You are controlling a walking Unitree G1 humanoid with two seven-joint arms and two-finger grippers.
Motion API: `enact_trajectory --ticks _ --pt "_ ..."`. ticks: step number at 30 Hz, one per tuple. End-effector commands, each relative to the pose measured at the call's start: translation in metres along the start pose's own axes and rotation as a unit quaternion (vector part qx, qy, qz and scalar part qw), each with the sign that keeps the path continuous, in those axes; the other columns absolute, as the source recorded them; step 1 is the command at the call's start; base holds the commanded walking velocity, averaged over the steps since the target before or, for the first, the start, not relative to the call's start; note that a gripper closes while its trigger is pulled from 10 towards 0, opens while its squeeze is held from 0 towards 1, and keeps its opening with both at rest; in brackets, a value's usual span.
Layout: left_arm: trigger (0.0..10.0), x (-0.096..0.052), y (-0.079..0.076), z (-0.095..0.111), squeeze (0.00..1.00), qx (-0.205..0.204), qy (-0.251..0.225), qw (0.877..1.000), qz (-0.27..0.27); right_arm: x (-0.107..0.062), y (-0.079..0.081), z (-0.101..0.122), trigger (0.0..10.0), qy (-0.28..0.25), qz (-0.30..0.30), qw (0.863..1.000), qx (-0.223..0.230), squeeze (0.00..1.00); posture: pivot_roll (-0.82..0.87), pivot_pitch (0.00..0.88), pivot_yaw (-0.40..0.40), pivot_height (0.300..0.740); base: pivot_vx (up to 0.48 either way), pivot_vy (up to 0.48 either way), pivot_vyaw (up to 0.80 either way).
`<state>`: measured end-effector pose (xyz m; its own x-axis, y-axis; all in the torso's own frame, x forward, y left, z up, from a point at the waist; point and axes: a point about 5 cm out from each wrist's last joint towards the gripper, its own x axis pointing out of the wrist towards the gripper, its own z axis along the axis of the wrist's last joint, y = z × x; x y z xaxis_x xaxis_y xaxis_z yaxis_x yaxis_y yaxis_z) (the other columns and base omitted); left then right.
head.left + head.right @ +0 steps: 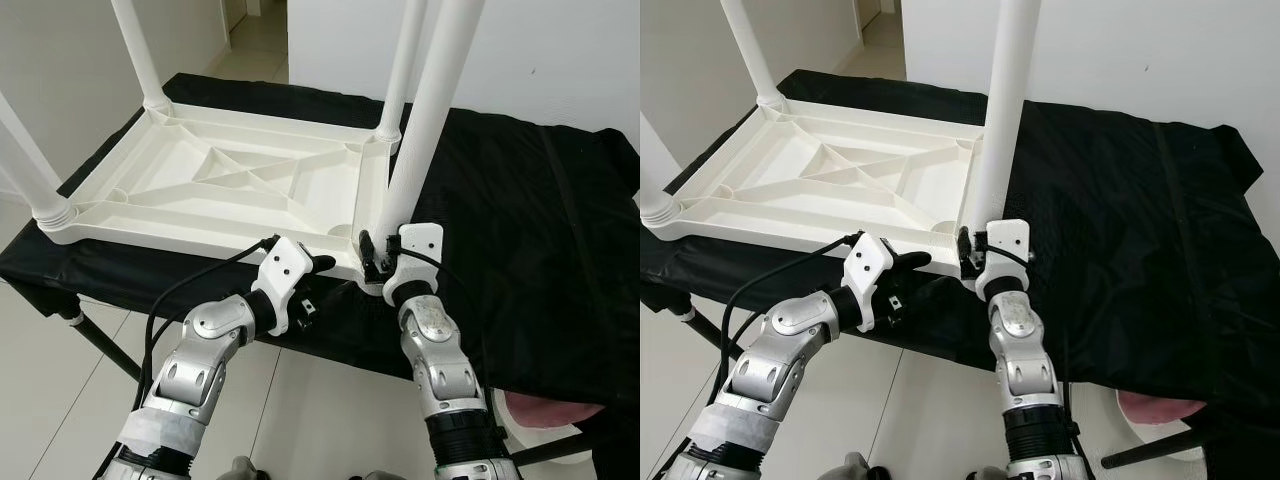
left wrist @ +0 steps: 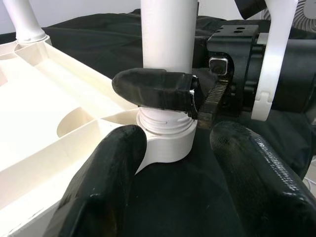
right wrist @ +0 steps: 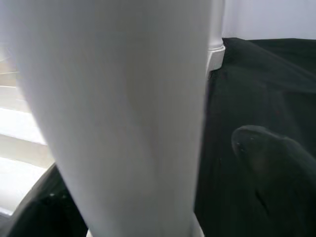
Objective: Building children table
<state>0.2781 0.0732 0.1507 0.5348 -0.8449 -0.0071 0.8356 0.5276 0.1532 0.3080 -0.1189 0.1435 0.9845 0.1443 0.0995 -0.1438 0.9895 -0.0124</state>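
White plastic everywhere: the kids' table top [image 1: 230, 185] is lying upside down on a black cloth [image 1: 520, 220] thrown over a stand, ribbed underside facing up. Starting on the left, the near-left leg [image 1: 25, 165] is already standing in its corner socket, then the far-left leg [image 1: 140, 55] is up too, and further along the far-right leg [image 1: 400, 70] looks seated as well. So three corners look done, as far as I can tell. Next over is the left gripper [image 1: 325, 263], parked just below the table's front edge with its fingers spread apart, holding nothing, aimed at the last corner. In its wrist view you can see the near-right socket [image 2: 165, 143] with the threaded base of the leg sitting in it, a few thread rings showing above the collar, so I'd guess it isn't screwed fully home yet. Furthest right, the right gripper [image 1: 372, 252] is open around the near-right leg [image 1: 430, 110] right at its base, one finger [image 2: 153, 88] reaching across the front. What's left, I reckon: finish twisting that fourth leg down, then flip the whole thing upright.
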Motion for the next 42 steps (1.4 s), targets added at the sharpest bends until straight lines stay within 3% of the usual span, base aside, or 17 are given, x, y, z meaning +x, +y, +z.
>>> enact_trajectory --ticks 1,2,3,5,6,7,8,12,14,20,21,23,24,32,38,39,42 --pt "10.0 -0.002 0.010 -0.001 0.00 0.002 0.003 0.996 0.092 0.000 -0.003 -0.002 10.0 0.006 0.015 1.000 0.007 1.00 -0.09 0.033 0.004 0.740 0.000 0.000 0.00" --pt "10.0 -0.002 0.010 -0.001 0.00 0.002 0.003 0.996 0.092 0.000 -0.003 -0.002 10.0 0.006 0.015 1.000 0.007 1.00 -0.09 0.033 0.004 0.740 0.000 0.000 0.00" --pt "10.0 -0.003 0.010 -0.001 0.00 0.005 0.003 0.996 0.088 0.003 -0.012 -0.003 10.0 0.012 0.054 0.998 0.007 1.00 -0.09 0.032 0.003 0.740 0.000 0.000 0.00" --pt "10.0 -0.003 0.010 -0.001 0.00 0.005 0.003 0.996 0.088 0.003 -0.012 -0.003 10.0 0.012 0.054 0.998 0.007 1.00 -0.09 0.032 0.003 0.740 0.000 0.000 0.00" --pt "10.0 -0.003 0.009 0.000 0.00 0.006 0.004 0.996 0.084 0.005 -0.019 -0.003 10.0 0.014 0.094 0.995 -0.013 0.57 -0.09 0.028 0.003 0.740 0.000 0.000 0.00" --pt "10.0 -0.003 0.008 0.001 0.00 0.008 0.003 0.997 0.078 0.008 -0.023 -0.001 10.0 0.012 0.158 0.987 -0.029 0.00 -0.09 0.029 0.006 0.740 0.000 0.000 0.00" --pt "10.0 -0.003 0.008 0.001 0.00 0.008 0.003 0.997 0.078 0.008 -0.023 -0.001 10.0 0.012 0.158 0.987 -0.029 0.00 -0.09 0.029 0.006 0.740 0.000 0.000 0.00" --pt "10.0 -0.003 0.006 0.004 0.00 0.011 0.000 0.998 0.065 0.017 -0.027 0.001 10.0 0.025 0.304 0.950 -0.070 0.00 -0.09 0.033 0.011 0.740 0.000 0.000 0.00" --pt "10.0 -0.003 0.006 0.004 0.00 0.011 0.000 0.998 0.065 0.017 -0.027 0.001 10.0 0.025 0.304 0.950 -0.070 0.00 -0.09 0.033 0.011 0.740 0.000 0.000 0.00" --pt "10.0 -0.002 0.008 0.007 0.00 0.013 -0.003 0.998 0.063 0.026 -0.024 0.001 10.0 0.042 0.355 0.930 -0.090 0.00 -0.08 0.034 0.019 0.740 0.000 0.000 0.00" --pt "10.0 -0.002 0.009 0.009 0.00 0.015 -0.005 0.998 0.063 0.029 -0.022 -0.001 2.4 0.053 0.370 0.923 -0.092 0.00 -0.07 0.033 0.017 0.740 0.000 0.000 0.00" --pt "10.0 -0.002 0.010 0.010 0.00 0.017 -0.007 0.998 0.064 0.032 -0.022 -0.002 2.4 0.059 0.377 0.919 -0.096 0.00 -0.07 0.033 0.017 0.740 0.000 0.000 0.00" --pt "10.0 -0.003 0.010 0.011 0.00 0.019 -0.007 0.998 0.065 0.033 -0.022 -0.003 0.0 0.065 0.381 0.918 -0.093 0.00 -0.07 0.033 0.017 0.740 0.000 0.000 0.00" --pt "10.0 -0.005 0.010 0.011 0.00 0.019 -0.006 0.998 0.066 0.034 -0.028 -0.006 0.0 0.073 0.398 0.911 -0.084 0.00 -0.07 0.033 0.017 0.740 0.000 0.000 0.00" --pt "10.0 -0.004 0.010 0.011 0.00 0.015 -0.007 0.998 0.064 0.033 -0.033 -0.007 0.0 0.068 0.372 0.923 -0.076 0.00 -0.07 0.035 0.015 0.740 0.000 0.000 0.00" --pt "10.0 -0.003 0.008 0.011 0.00 0.012 -0.007 0.998 0.063 0.034 -0.036 -0.007 10.0 0.059 0.317 0.943 -0.079 0.00 -0.08 0.046 0.013 0.740 0.000 0.000 0.00" --pt "10.0 -0.003 0.008 0.011 0.00 0.012 -0.007 0.998 0.063 0.034 -0.036 -0.007 10.0 0.059 0.317 0.943 -0.079 0.00 -0.08 0.046 0.013 0.740 0.000 0.000 0.00"
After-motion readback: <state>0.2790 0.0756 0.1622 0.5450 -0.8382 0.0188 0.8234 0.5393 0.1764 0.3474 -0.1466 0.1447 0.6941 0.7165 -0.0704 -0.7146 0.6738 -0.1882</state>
